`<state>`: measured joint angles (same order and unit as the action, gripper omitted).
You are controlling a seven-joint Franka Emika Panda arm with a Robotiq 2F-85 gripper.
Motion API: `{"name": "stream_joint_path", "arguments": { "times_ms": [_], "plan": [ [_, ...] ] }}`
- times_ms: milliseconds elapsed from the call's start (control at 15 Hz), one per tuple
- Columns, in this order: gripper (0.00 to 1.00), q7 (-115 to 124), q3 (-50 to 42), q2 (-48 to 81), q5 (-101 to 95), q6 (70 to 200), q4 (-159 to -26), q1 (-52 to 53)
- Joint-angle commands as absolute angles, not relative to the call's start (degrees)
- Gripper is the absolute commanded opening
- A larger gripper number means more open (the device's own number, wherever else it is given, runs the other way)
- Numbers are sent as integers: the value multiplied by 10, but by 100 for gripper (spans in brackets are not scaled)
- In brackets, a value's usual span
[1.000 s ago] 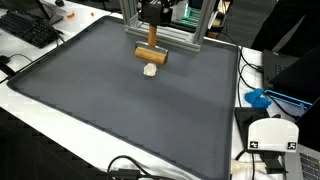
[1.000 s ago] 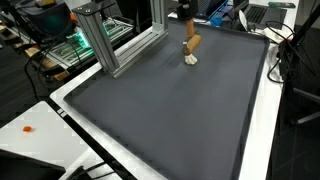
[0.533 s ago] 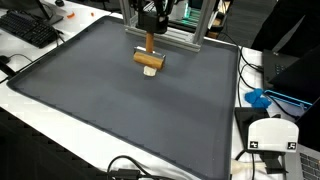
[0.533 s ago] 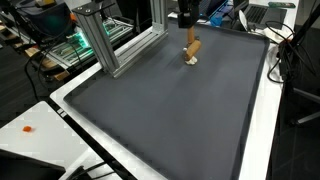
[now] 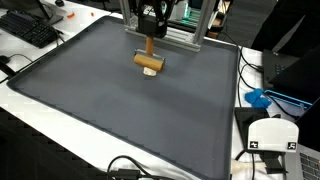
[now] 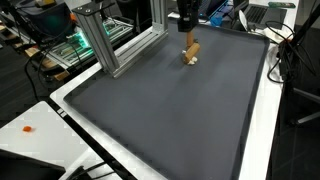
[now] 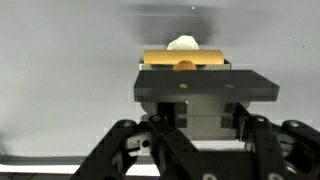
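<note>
The gripper [image 5: 150,29] pinches a mallet [image 5: 149,60] by the handle, its head just beside a white lump [image 7: 183,43]. A hard push could twist the mallet loose or skid the lump away.

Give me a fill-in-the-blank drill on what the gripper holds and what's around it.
The gripper grips a ___ tool by its handle. The small lump at the tool's head is ___. The mat under them is dark ___.
Missing words: wooden; white; grey.
</note>
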<state>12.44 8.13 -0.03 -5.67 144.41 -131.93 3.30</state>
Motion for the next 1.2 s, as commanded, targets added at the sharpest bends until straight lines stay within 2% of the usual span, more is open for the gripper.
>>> {"name": "stream_joint_path", "arguments": {
  "times_ms": [0,467,1133],
  "plan": [
    [35,126,73,0,-67,1415,-1314,43],
    [35,118,74,5,-64,1392,-1315,47],
    [35,130,73,34,-89,1460,-1314,51]
  ]
}}
